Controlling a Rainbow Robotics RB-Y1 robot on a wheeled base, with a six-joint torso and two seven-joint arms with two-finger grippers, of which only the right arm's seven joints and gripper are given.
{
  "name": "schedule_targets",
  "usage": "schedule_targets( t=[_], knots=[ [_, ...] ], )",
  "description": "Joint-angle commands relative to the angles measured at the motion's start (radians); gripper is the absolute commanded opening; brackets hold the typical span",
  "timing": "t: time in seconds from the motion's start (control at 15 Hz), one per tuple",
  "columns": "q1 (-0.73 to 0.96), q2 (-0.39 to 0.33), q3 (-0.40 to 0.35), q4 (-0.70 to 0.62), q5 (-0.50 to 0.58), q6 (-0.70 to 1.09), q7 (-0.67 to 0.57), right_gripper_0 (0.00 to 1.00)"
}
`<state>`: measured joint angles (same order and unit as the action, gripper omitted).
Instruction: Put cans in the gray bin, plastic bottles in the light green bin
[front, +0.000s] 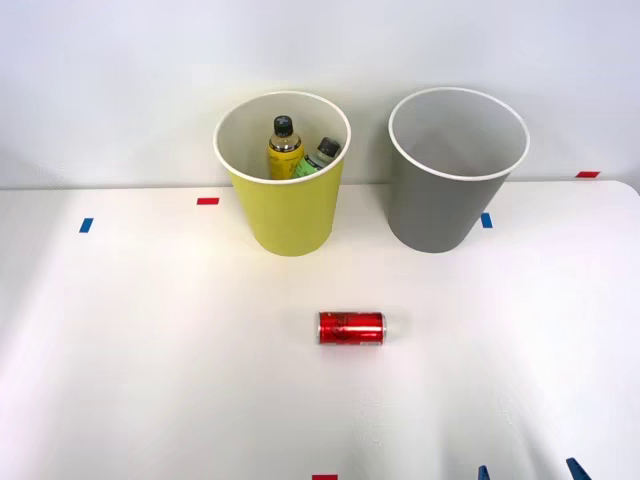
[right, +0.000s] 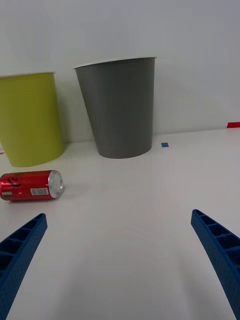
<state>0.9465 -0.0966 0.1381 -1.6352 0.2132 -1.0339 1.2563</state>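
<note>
The red can (front: 351, 327) is seen lying on its side on the white table (front: 150, 350), in front of the gap between the two bins and well apart from both. To the can's far left stands the light green bin (front: 290, 215); inside it the yellow-label bottle (front: 284, 150) is held upright and the green-label bottle (front: 322, 155) is leaned beside it. To the can's far right the gray bin (front: 445, 205) is set upright. The right gripper (right: 120, 250) is held low over the table on the near right of the can, its blue fingers (right: 20, 250) spread wide with nothing gripped between them.
</note>
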Motion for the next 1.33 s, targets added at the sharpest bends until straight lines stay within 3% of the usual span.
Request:
schedule_targets(
  t=[0.07,1.33],
  knots=[
    [0.0,0.0,0.0,0.0,0.0,0.0,0.0,1.0],
    [0.0,0.0,0.0,0.0,0.0,0.0,0.0,1.0]
  ],
)
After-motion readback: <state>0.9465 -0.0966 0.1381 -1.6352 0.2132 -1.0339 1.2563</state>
